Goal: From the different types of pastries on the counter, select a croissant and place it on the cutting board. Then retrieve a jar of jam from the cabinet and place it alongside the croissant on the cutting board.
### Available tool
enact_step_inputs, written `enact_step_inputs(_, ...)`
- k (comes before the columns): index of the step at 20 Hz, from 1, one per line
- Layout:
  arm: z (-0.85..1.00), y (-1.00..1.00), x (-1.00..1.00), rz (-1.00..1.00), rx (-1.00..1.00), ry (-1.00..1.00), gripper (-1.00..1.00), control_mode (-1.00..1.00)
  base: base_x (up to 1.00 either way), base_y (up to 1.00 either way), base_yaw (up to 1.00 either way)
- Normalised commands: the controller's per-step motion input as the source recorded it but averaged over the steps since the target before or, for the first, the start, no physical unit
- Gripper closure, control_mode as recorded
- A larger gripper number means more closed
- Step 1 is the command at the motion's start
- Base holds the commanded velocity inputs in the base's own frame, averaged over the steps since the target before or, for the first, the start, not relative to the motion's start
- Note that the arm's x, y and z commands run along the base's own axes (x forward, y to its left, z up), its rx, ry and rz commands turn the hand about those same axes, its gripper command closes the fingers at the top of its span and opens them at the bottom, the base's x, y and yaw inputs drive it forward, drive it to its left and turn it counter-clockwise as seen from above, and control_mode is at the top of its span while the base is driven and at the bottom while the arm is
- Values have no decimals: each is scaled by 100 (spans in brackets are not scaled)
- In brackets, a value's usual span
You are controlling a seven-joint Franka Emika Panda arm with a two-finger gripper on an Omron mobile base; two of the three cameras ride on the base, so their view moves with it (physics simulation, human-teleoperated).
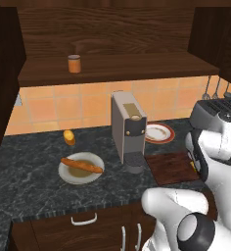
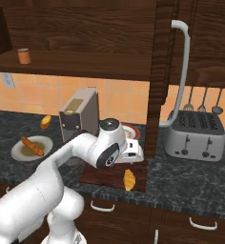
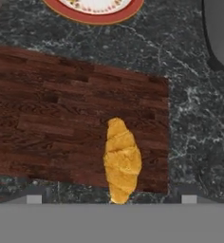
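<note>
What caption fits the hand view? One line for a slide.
Croissant lying on the cutting board, overhanging its near edge, red-rimmed plate beyond on the counter.

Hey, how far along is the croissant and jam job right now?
Done: the small golden-yellow croissant lies on the dark reddish-brown wooden cutting board, near its edge. In hand: nothing visible; the hand camera looks down at the board. Left: the small orange jar of jam stands on the dark wooden cabinet shelf.

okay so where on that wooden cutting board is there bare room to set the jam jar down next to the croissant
The dark reddish-brown wooden cutting board is bare left of the golden-yellow croissant, up to its edge nearest the red-rimmed white plate. The croissant crowds the opposite corner, overhanging the board's edge onto the marbled counter.
</note>
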Motion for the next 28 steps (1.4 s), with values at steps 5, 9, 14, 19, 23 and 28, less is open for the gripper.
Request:
enact_step_inputs(5, 30, 42, -71, 7, 0, -8, -100, -100, 0, 0, 0)
enact_step_inputs(9, 93, 88, -10, 0, 0, 0, -100, -100, 0, 0, 0)
enact_step_inputs(14, 99, 82, 0, -1, 0, 0, -100, -100, 0, 0, 0)
enact_step_inputs(19, 87, 60, 6, 0, 2, -4, -100, -100, 0, 0, 0)
enact_step_inputs(23, 96, 47, 4, 3, 7, -9, -100, -100, 0, 0, 0)
enact_step_inputs(28, 72, 45, 0, 5, 9, -20, -100, -100, 0, 0, 0)
